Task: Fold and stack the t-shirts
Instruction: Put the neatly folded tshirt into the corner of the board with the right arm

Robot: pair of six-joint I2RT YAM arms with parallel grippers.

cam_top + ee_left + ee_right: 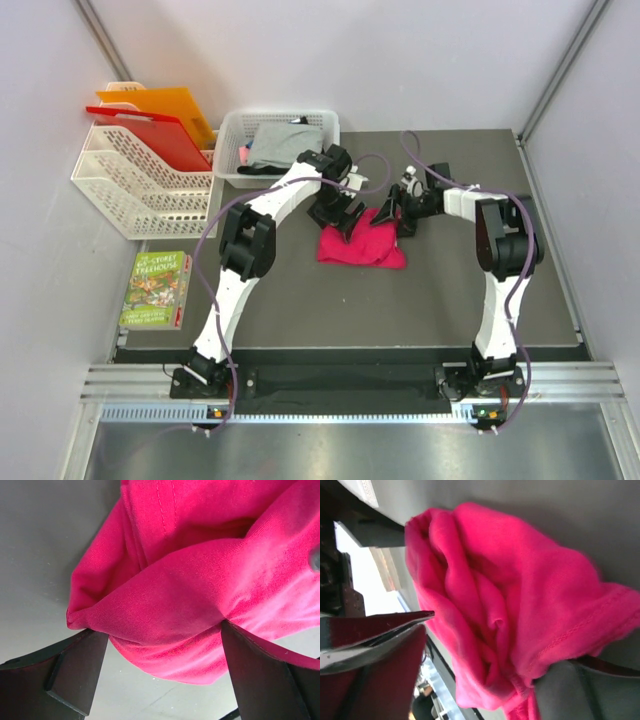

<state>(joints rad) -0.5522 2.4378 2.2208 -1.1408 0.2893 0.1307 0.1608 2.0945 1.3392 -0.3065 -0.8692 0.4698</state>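
Observation:
The bright pink-red t-shirt [362, 245] lies crumpled in a heap on the dark table mat, a little behind its middle. My left gripper [336, 218] is at the shirt's far left corner. In the left wrist view [160, 632] its fingers stand wide apart with a bulge of the pink cloth [200, 570] between them. My right gripper [394, 215] is at the shirt's far right corner. It is open too [492, 645], with folds of the pink shirt [520, 595] between its fingers. The grey t-shirt [290, 135] and the black t-shirt [262, 163] lie in the white basket [229, 150].
The white basket stands at the back left of the mat. A white rack [130, 190] with an orange folder [170, 103] and a red folder [150, 132] stands to its left. A book [157, 288] lies at the left edge.

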